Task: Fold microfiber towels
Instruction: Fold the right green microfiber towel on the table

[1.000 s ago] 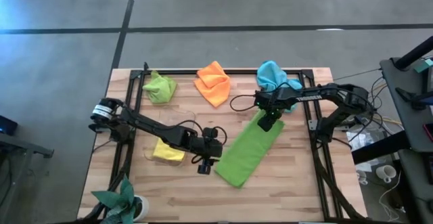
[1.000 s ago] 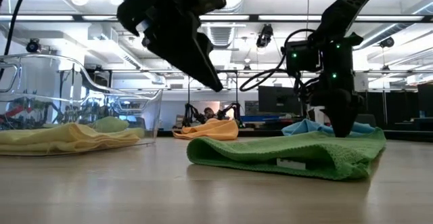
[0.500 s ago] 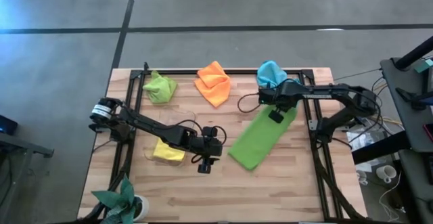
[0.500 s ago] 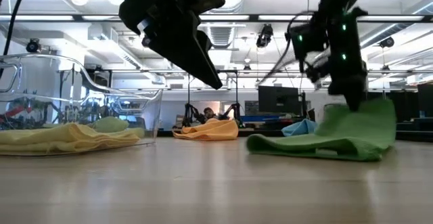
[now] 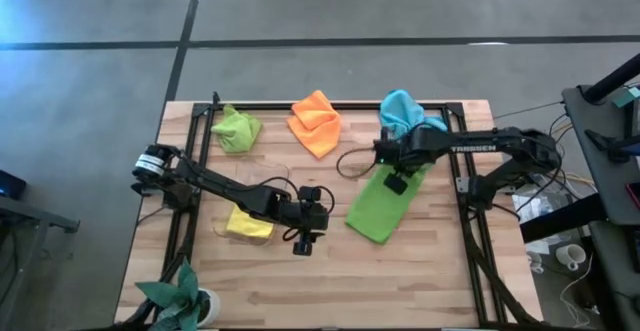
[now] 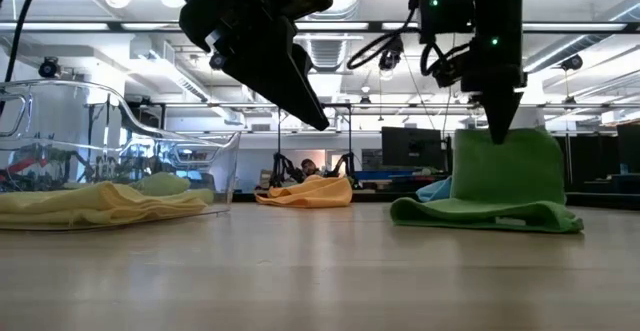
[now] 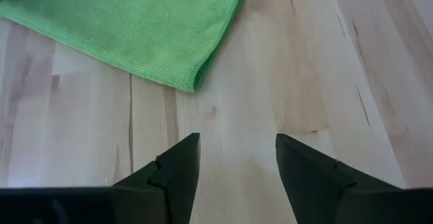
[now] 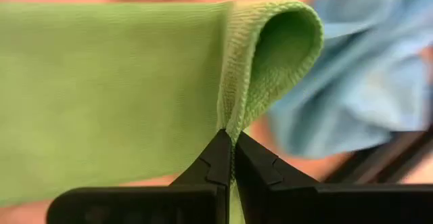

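The darker green towel [image 5: 385, 203] lies folded on the table's right half. My right gripper [image 5: 397, 181] is shut on its far end and holds that end raised; it shows in the low view [image 6: 497, 129]. My left gripper [image 5: 303, 246] hovers open and empty left of the towel's near end [image 7: 196, 82], fingers apart above bare wood. The yellow towel [image 5: 248, 222] lies under my left arm. The lime green towel [image 5: 236, 129], the orange towel [image 5: 315, 121] and the light blue towel [image 5: 404, 111] lie bunched along the far edge. My right gripper pinches the green towel's far end [image 8: 230, 116] between its two fingertips, where the cloth is doubled into a fold with more than one layer. The fingers come from above, pointing down. The far end stands raised below them [image 6: 505, 166]; the near part lies on the table [image 6: 485, 214].
A potted plant [image 5: 180, 296] stands at the near left corner. A black frame [image 5: 200, 121] runs round the table top. A clear plastic bin [image 6: 120, 161] shows at the left in the low view. Bare wood lies along the near edge.
My right gripper has dragged the green towel toward the table's far right, then lifted its far end. The near end slid along the table to the right. The towel now covers a shorter length. My left gripper has kept still.
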